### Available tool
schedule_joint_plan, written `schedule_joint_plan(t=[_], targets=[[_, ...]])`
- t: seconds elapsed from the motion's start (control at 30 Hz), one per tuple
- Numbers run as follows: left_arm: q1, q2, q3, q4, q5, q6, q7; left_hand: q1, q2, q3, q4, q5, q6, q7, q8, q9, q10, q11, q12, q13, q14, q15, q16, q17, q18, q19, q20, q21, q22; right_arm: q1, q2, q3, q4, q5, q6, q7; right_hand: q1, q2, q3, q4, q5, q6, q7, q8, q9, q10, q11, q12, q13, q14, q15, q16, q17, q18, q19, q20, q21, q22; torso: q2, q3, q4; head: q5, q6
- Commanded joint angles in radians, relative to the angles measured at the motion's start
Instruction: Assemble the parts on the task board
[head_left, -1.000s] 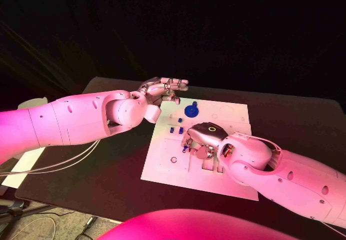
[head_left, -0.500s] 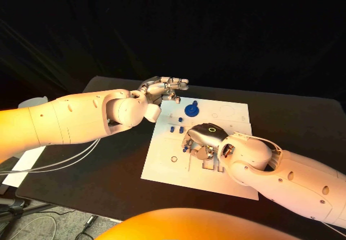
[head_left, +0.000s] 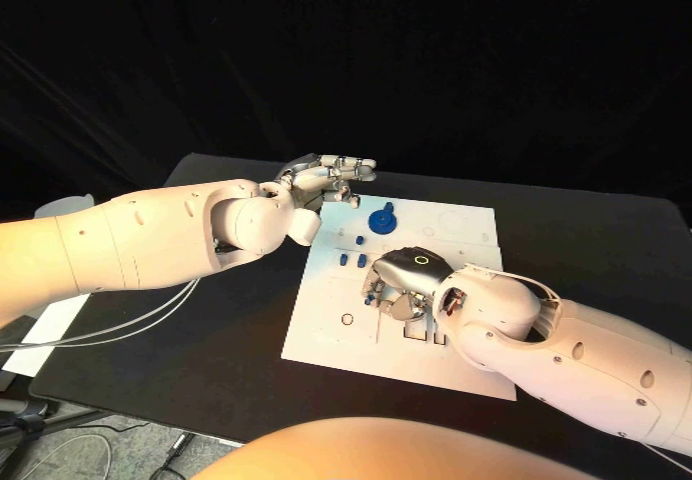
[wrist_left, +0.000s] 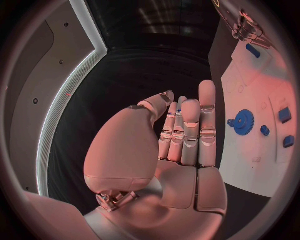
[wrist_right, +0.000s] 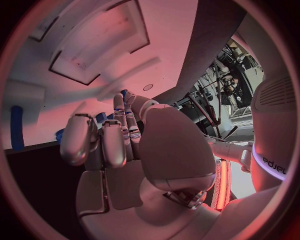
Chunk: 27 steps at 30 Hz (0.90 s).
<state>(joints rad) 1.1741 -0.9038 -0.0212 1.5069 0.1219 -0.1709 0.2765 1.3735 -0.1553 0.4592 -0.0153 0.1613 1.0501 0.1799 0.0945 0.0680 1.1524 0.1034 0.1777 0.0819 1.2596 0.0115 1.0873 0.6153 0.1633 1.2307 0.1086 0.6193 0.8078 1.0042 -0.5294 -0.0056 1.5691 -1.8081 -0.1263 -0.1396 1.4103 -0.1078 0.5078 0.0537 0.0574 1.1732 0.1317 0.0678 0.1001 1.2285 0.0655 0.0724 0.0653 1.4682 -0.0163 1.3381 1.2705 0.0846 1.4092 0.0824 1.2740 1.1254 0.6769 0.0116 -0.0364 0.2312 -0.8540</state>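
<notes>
the black surface (head_left: 216, 350) carries the white board (head_left: 346, 340) at its middle. the left hand (head_left: 329, 176) hovers off the board's far corner, at about 11 o'clock from the blue gear (head_left: 381, 220), fingers (wrist_left: 190, 125) straight, together and empty. the right hand (head_left: 404, 285) is low over the board's middle, fingers curled; i cannot tell what they hold. small blue pegs (head_left: 351, 259) lie just at its 10 o'clock, so the right hand is nearer them.
</notes>
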Motion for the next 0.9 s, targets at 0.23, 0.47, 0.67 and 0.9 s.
schedule_joint_plan(t=[0.23, 0.47, 0.67, 0.9], targets=[[0.001, 0.002, 0.001, 0.002, -0.003, 0.022, -0.001, 0.003, 0.005, -0.003, -0.002, -0.003, -0.007, 0.0, 0.001, 0.0, -0.009, -0.001, 0.004, 0.002, 0.003, 0.001, 0.005, -0.002, 0.019, 0.007, 0.001, -0.004, -0.002, -0.003, 0.018, -0.015, -0.037, -0.02, 0.049, -0.027, -0.011, -0.001, -0.007, 0.0, -0.007, 0.002, -0.002, 0.003, 0.001, -0.004, 0.003, -0.008, -0.001, 0.051, 0.0, 0.004, -0.002, 0.007, 0.001, -0.001, 0.0, -0.002, 0.0, 0.0004, 0.0013, -0.001, -0.001], [0.001, 0.002, 0.001, 0.003, -0.003, 0.019, -0.001, 0.001, 0.005, -0.005, -0.001, -0.003, -0.008, 0.0, 0.001, 0.0, -0.011, -0.001, 0.005, 0.001, 0.003, 0.002, 0.005, -0.003, 0.018, 0.007, 0.001, -0.004, -0.002, -0.003, 0.025, -0.019, -0.047, -0.02, 0.05, -0.027, -0.015, -0.002, -0.009, 0.0, -0.007, -0.001, -0.001, 0.001, 0.0, -0.007, 0.004, -0.009, -0.001, 0.051, 0.0, 0.006, 0.001, 0.007, 0.001, -0.001, 0.001, 0.0, 0.0, 0.0002, 0.0009, 0.001, -0.001], [0.001, 0.001, 0.001, 0.004, -0.003, 0.016, -0.001, -0.013, 0.003, -0.017, 0.006, -0.005, -0.017, 0.003, 0.0, -0.001, -0.023, 0.003, 0.008, 0.001, 0.002, 0.005, 0.007, -0.005, 0.018, 0.007, 0.004, -0.008, -0.004, -0.003, 0.027, -0.02, -0.051, -0.015, 0.053, -0.03, -0.026, -0.007, -0.016, 0.001, -0.006, -0.012, 0.002, -0.003, -0.002, -0.021, 0.007, -0.011, -0.003, 0.05, 0.003, 0.004, -0.002, 0.007, 0.001, 0.0, 0.0, -0.002, 0.0, 0.0003, 0.0006, 0.0, 0.0], [0.001, 0.0, 0.001, 0.004, -0.003, 0.015, -0.001, -0.029, 0.004, -0.032, 0.016, -0.006, -0.023, 0.005, 0.001, -0.001, -0.031, 0.005, 0.015, 0.001, 0.002, 0.008, 0.01, -0.007, 0.018, 0.008, 0.007, -0.012, -0.007, -0.002, 0.023, -0.02, -0.056, -0.008, 0.027, -0.031, -0.07, -0.041, -0.056, 0.012, -0.001, -0.097, 0.032, -0.007, -0.024, -0.109, 0.034, -0.008, -0.003, 0.046, 0.025, -0.002, -0.013, 0.011, -0.009, 0.018, -0.018, -0.026, 0.0, 0.0003, 0.0006, -0.001, 0.0]])
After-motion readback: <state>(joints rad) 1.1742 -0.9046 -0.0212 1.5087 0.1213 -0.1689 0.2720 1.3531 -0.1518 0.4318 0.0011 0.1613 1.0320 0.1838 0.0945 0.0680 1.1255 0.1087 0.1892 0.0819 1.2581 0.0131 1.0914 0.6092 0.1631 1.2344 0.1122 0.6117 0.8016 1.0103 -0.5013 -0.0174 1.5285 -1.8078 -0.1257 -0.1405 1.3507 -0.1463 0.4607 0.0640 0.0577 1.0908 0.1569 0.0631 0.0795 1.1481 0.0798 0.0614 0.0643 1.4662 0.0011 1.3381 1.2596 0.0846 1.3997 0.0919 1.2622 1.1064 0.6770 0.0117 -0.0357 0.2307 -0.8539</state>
